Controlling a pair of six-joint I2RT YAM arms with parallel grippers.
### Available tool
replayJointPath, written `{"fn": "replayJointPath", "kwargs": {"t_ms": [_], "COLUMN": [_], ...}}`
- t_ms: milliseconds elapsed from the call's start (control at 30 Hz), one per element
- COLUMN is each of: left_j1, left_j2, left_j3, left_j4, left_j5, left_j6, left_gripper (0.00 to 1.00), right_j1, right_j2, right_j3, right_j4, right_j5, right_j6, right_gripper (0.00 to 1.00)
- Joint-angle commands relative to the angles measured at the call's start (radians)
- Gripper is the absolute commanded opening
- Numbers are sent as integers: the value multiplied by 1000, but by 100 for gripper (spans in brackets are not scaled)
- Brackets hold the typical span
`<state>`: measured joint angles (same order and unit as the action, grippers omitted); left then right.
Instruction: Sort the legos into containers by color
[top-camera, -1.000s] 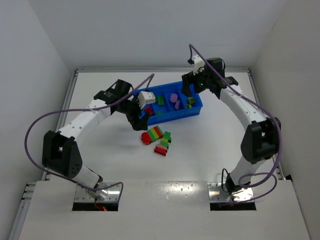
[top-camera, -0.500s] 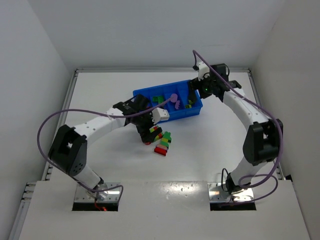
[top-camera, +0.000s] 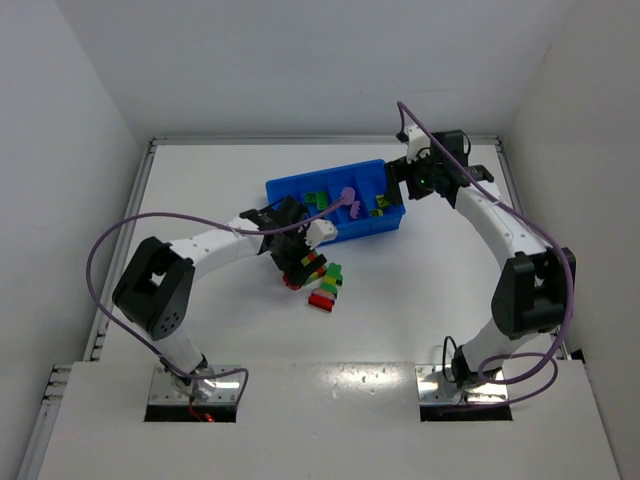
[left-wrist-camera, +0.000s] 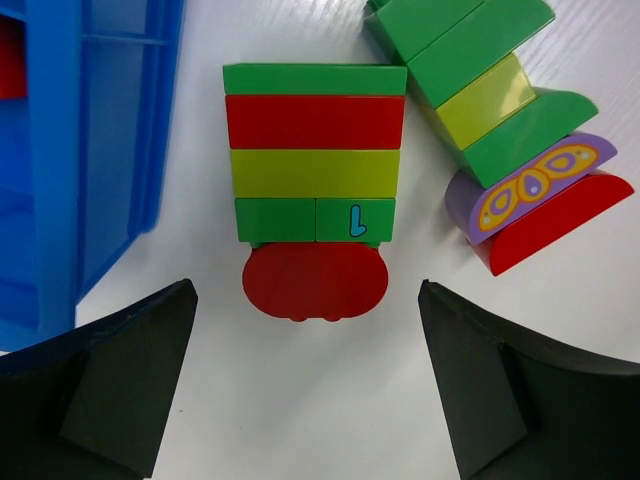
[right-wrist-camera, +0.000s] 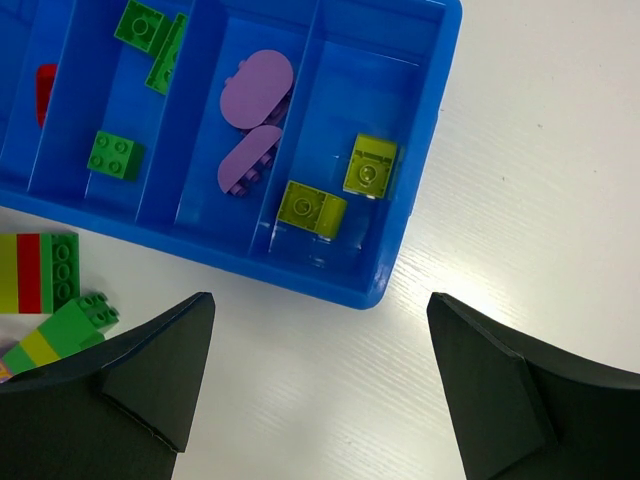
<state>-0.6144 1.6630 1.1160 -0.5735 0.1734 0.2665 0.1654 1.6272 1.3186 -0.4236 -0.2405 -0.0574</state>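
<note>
left gripper (left-wrist-camera: 310, 385) leaves blue tray (left-wrist-camera: 60, 150), now over striped stack (left-wrist-camera: 314, 150), jaws wide | right gripper (right-wrist-camera: 320, 385) pulls back, jaws apart, apparently empty

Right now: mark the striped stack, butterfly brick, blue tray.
striped stack (left-wrist-camera: 315, 172), left wrist view, yellow band.
butterfly brick (left-wrist-camera: 530, 187), left wrist view, printed face.
blue tray (right-wrist-camera: 200, 242), right wrist view, outer side wall.

Top external: high, behind the arm bases, looking down across the whole tabletop (top-camera: 420, 290). Left wrist: very close, straight down on a striped stack (left-wrist-camera: 314, 150) beside the blue tray (left-wrist-camera: 60, 150). Right wrist: farther up, over the tray; shares stack and tray edge with left wrist
</note>
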Motion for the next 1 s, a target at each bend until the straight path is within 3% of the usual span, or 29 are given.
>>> {"fn": "replayJointPath", "kwargs": {"t_ms": [0, 600, 767, 967], "left_j1": [-15, -5, 15, 24], "left_j2": [17, 109, 119, 119], "left_j3": [-15, -25, -16, -16], "left_j4": [20, 29, 38, 58], "left_j5": [-25, -5, 6, 15], "left_j6": [-15, 31, 42, 42], "left_gripper": [100, 100, 89, 87], "right_j1": [-12, -12, -21, -21], "right_j2": [-38, -38, -38, -29], "right_j3": [-1, -1, -1, -1], "right_j4": [20, 11, 11, 11], "right_j5": [-6, -6, -6, -16], "right_j6": [-12, -12, -12, -12], "right_gripper": [87, 87, 87, 87]}}
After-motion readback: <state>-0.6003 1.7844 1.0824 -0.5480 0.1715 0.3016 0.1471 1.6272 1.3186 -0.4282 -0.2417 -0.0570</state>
